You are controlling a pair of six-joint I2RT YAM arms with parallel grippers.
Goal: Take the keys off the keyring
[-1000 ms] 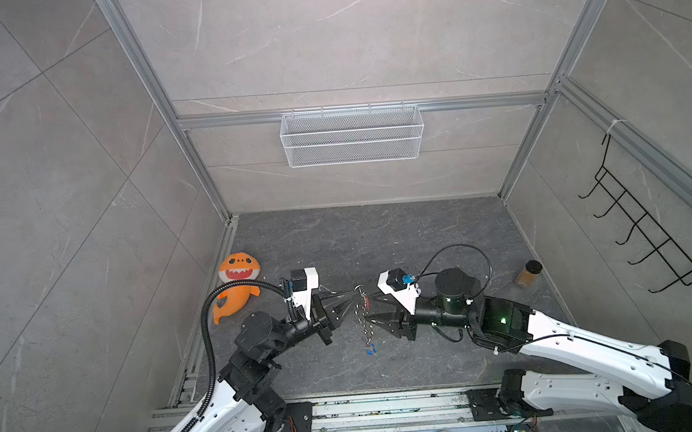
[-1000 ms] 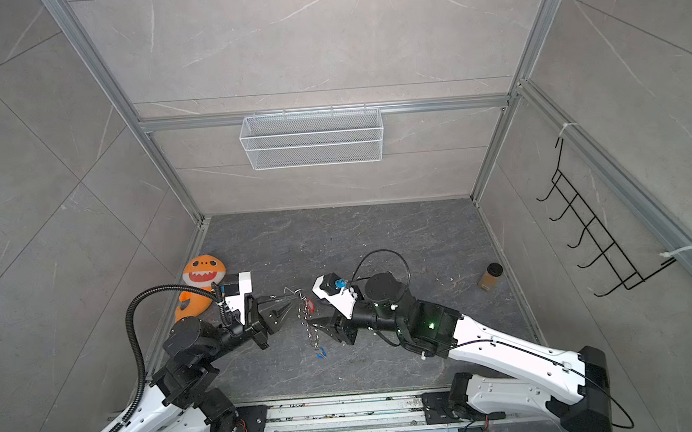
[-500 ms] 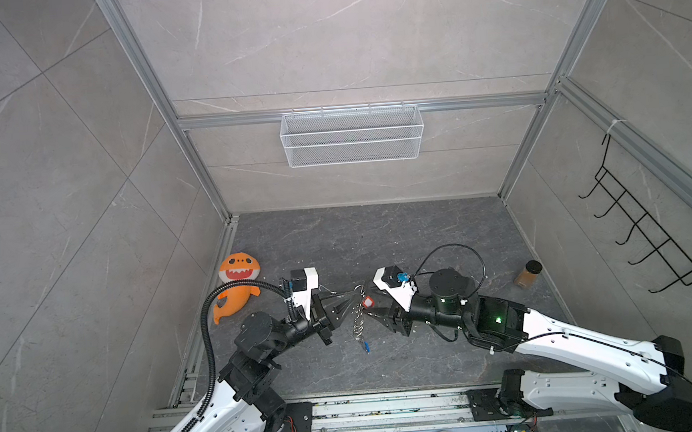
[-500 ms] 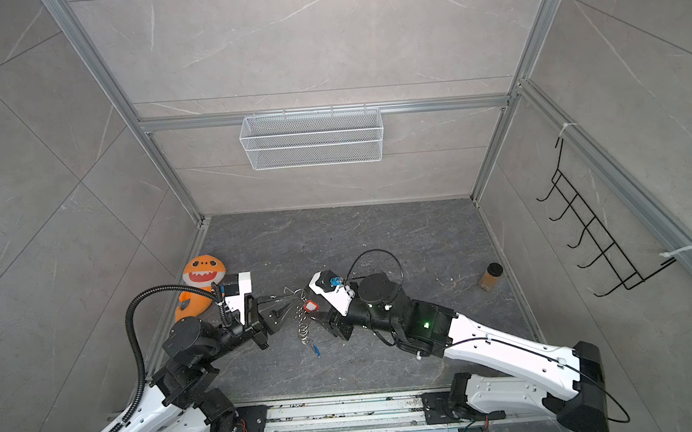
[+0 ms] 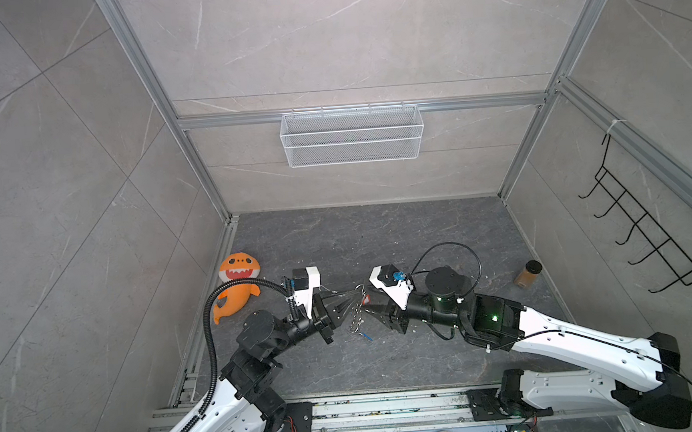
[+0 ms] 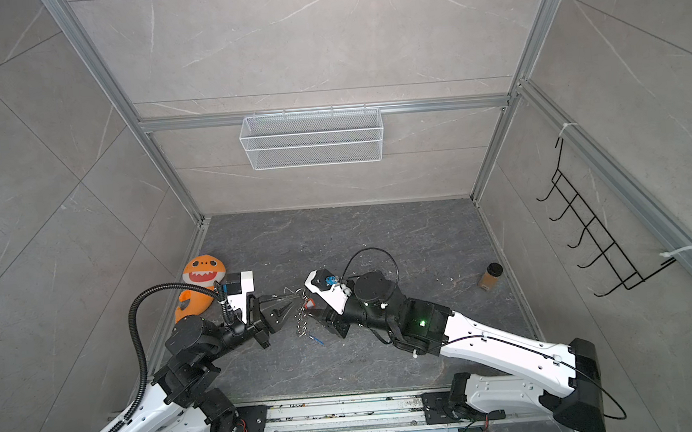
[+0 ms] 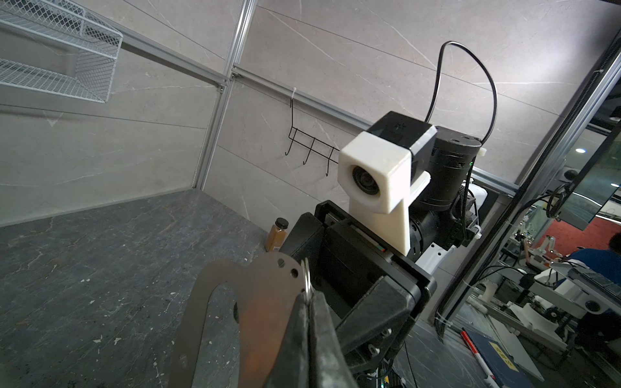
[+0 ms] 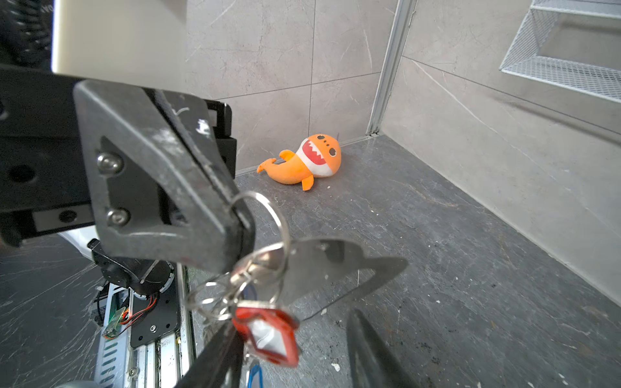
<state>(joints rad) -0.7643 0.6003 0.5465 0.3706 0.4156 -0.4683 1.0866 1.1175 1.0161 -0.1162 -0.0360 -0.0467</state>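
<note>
- The keyring (image 8: 258,265), a short chain of linked silvery metal rings joined to a flat, hook-shaped metal piece (image 8: 312,272), hangs in the air above the dark grey marbled tabletop (image 5: 379,244), near its front middle, between the two grippers.
- The key with the red plastic tag and white label (image 8: 268,332) hangs by the upper rings. The key with the blue plastic tag (image 5: 367,337) hangs at the chain's lower end. Neither key is off the rings yet.
- Left gripper (image 8: 242,218): jaws pressed together, pinching the largest ring at its rim. Judged purpose: suspending the chain so both keys dangle free and the other arm can reach them.
- Right gripper (image 8: 290,320): jaws spread, holding nothing. The red tag sits in the gap, close to one finger; contact cannot be confirmed. Judged purpose: alignment for a grasp on that tag.
- The right wrist view alone shows the pinch on the ring and the tag's label.
- Both top views reduce the chain to a thin line, but show its full drop and the two arms facing each other.
- The left wrist view shows the metal piece beside the closed fingertips; both keys are hidden there.
- The orange plush shark (image 5: 236,287) and the brown bottle with black cap (image 5: 527,273) lie well apart from the work, at opposite walls.
</note>
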